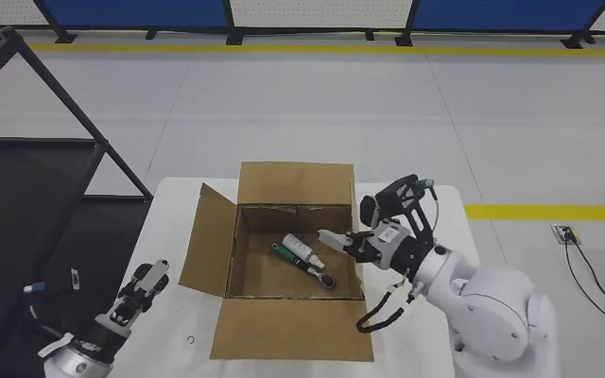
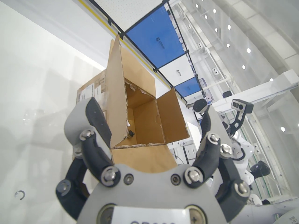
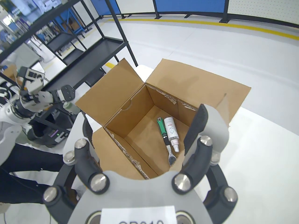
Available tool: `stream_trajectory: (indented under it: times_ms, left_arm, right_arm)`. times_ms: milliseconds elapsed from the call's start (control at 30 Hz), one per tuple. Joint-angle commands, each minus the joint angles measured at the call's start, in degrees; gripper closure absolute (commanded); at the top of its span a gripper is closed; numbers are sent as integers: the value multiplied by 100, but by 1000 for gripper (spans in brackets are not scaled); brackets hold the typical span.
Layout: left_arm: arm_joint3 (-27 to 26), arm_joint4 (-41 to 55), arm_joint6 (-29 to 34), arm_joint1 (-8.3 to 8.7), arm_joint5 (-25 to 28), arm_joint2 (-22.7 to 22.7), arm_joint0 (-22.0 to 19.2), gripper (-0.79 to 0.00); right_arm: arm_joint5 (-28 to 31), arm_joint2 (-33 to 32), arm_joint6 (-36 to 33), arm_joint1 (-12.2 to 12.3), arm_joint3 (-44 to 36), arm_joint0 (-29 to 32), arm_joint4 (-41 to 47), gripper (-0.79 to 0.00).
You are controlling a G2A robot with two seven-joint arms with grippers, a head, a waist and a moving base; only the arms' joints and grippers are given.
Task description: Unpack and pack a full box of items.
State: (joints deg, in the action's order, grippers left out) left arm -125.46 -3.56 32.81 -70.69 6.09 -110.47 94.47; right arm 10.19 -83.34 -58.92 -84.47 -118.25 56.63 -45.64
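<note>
Right claw (image 1: 338, 242) is hanging wide open and empty over the right rim of the box (image 1: 293, 187). The ratchet (image 1: 304, 265) and spray bottle (image 1: 302, 248) are lying side by side on the box floor just below it, long axes running diagonally, heads pointing toward this claw. The left claw (image 1: 149, 279), also open, is sitting well away, so I'm guessing the right one's grabbing.

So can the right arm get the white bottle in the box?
Probably yes. The box is open, nothing covers the bottle, and the right end effector hangs open above the box.
</note>
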Motion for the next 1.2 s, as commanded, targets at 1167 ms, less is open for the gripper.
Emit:
stream_trajectory:
  times_ms: [1167]
  left_arm:
    - [692,-930,722,125,-829,2440,-1361,-785]
  right_arm:
    - [641,460,-283,309,3276,-975,2482,-785]
